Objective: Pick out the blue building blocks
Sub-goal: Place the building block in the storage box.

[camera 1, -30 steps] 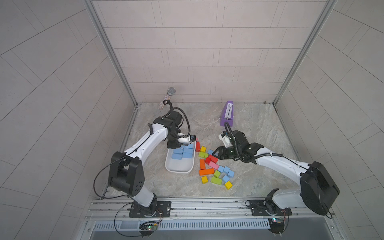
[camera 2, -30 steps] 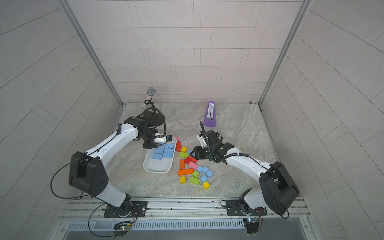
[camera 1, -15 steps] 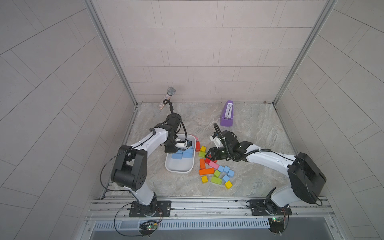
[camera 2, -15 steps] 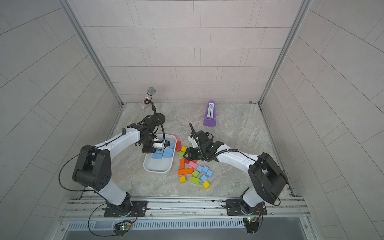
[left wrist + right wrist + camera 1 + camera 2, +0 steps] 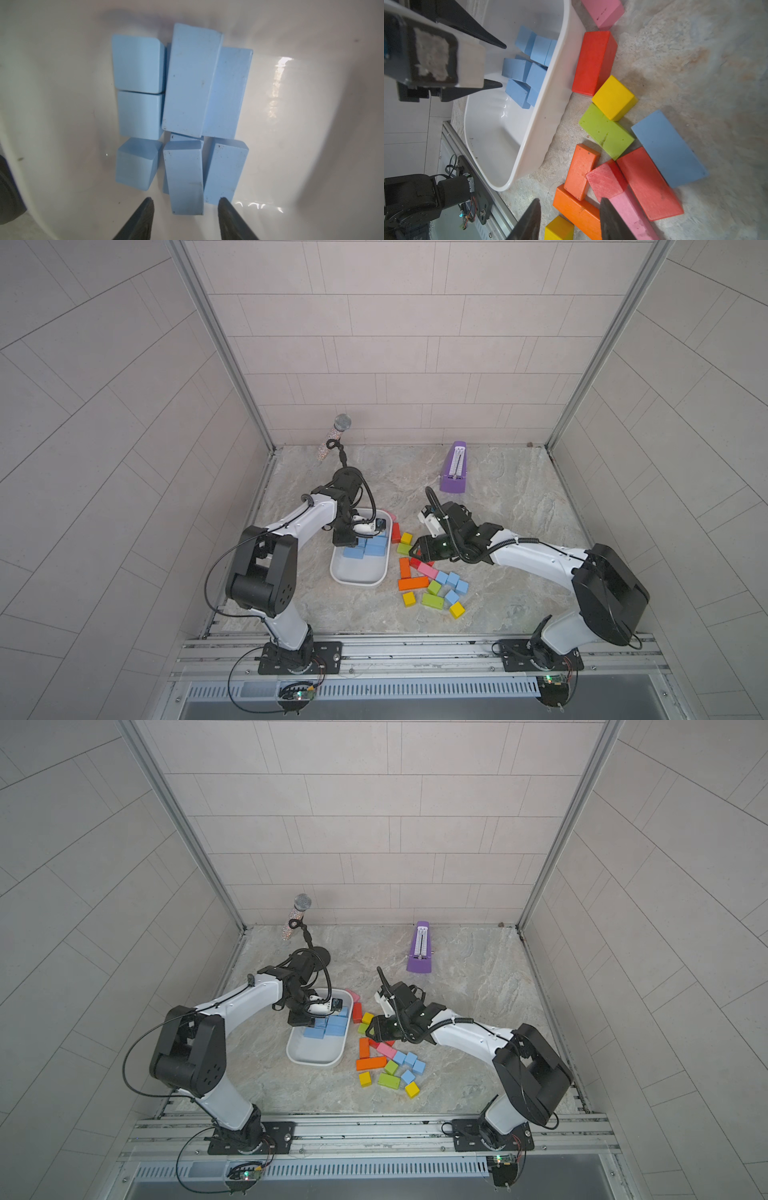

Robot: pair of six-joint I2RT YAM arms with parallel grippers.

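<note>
Bricks and cubes, the blue building blocks [image 5: 191, 83], lie packed side by side at the far end of the white tub [image 5: 357, 574], and loose blue cubes [image 5: 453, 578] sit on the marble table [image 5: 498, 489] in the mixed-colour pile just beside it. Over the packed ones hangs the left gripper [image 5: 185, 204], jaws spread and touching nothing. The right gripper [image 5: 570, 204] is low over the pile, jaws apart and empty, tips near a red block [image 5: 606, 180] and a pink brick [image 5: 633, 216].
</note>
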